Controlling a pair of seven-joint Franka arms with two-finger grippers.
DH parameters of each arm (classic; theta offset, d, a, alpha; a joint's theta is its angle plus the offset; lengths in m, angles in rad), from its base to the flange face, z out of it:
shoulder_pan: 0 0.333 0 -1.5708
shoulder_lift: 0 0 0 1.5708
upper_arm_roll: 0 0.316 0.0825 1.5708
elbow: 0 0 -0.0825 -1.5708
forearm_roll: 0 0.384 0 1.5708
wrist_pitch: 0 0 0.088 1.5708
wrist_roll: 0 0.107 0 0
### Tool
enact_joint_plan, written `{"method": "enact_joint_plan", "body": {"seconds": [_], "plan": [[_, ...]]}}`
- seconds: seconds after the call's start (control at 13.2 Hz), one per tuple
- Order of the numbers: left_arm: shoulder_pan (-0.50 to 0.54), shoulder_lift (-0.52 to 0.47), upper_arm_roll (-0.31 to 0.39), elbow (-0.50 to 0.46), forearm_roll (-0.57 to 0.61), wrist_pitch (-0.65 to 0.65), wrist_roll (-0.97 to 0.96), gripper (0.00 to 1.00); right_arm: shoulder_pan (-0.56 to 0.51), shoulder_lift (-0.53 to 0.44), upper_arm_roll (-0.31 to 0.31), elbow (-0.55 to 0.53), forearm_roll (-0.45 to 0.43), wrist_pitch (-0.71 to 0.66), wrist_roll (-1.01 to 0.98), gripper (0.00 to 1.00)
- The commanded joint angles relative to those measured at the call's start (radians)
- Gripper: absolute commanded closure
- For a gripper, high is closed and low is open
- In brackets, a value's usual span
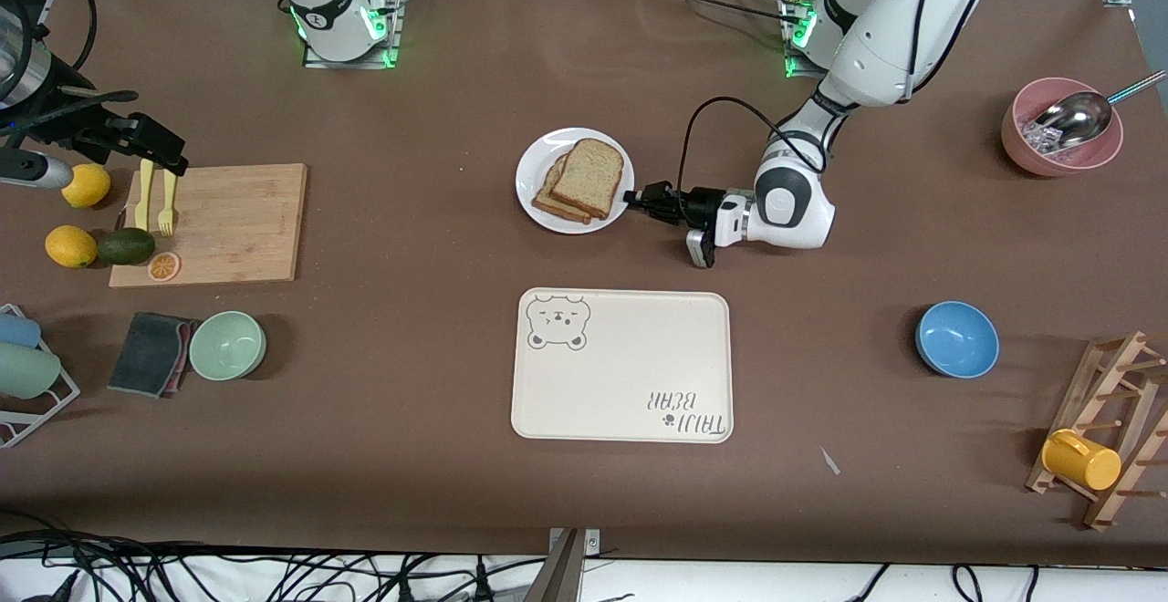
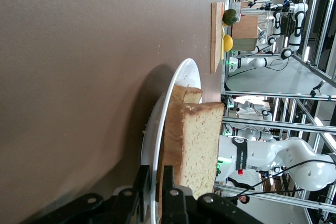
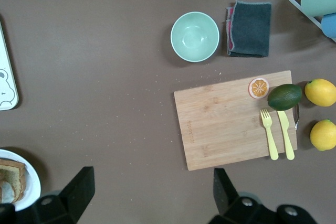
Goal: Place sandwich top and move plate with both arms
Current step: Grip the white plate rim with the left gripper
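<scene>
Front view is showing the plate (image 1: 538,167) sitting on the worktop (image 1: 411,246), just farther than the bear tray (image 1: 623,365), sandwich top (image 1: 589,176) lying on it. Left hand (image 1: 638,201) is pinching the plate's rim, fingers (image 2: 140,184) nearly closed. Right hand (image 3: 149,195) is hanging spread wide, holding nothing, well above the worktop toward the cutting board (image 3: 236,120).

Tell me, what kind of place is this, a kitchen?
Probably a robotics lab staged as a kitchen: a brown-covered table with a plate of bread, a cutting board, bowls, two robot arms, and metal framing with more robots nearby.

"TAIJI BEAR", upside down, on the cream bear tray (image 1: 630,374), near the left gripper (image 1: 636,200).
</scene>
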Motion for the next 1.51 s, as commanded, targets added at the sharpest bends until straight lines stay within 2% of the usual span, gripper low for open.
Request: {"method": "enact_joint_plan", "body": {"seconds": [0.0, 0.23, 0.3, 0.45, 0.61, 0.68, 1.14, 1.44], "plan": [[-0.046, 0.019, 0.000, 0.009, -0.046, 0.066, 0.010, 0.84, 0.009, 0.012, 0.008, 0.028, 0.004, -0.021, 0.004, 0.00], [-0.050, 0.029, 0.000, 0.009, -0.051, 0.073, 0.013, 0.85, 0.009, 0.013, 0.008, 0.027, 0.004, -0.022, 0.002, 0.00], [-0.048, 0.029, 0.001, 0.009, -0.051, 0.073, 0.016, 0.91, 0.009, 0.013, 0.008, 0.027, 0.004, -0.022, 0.002, 0.00], [-0.050, 0.035, 0.000, 0.009, -0.051, 0.080, 0.021, 0.95, 0.010, 0.023, 0.009, 0.025, 0.004, -0.024, 0.004, 0.00], [-0.054, 0.038, 0.001, 0.009, -0.051, 0.082, 0.021, 0.96, 0.017, 0.023, 0.009, 0.025, 0.004, -0.024, 0.004, 0.00], [-0.059, 0.038, 0.000, 0.009, -0.051, 0.093, 0.021, 1.00, 0.018, 0.023, 0.009, 0.025, 0.001, -0.024, 0.004, 0.00], [-0.047, -0.003, -0.002, 0.016, -0.050, 0.090, 0.009, 1.00, 0.023, 0.023, 0.009, 0.025, -0.003, -0.022, 0.004, 0.00], [-0.021, -0.039, 0.007, 0.107, -0.031, 0.079, -0.092, 1.00, 0.023, 0.024, 0.009, 0.025, -0.003, -0.021, 0.004, 0.00]]}}
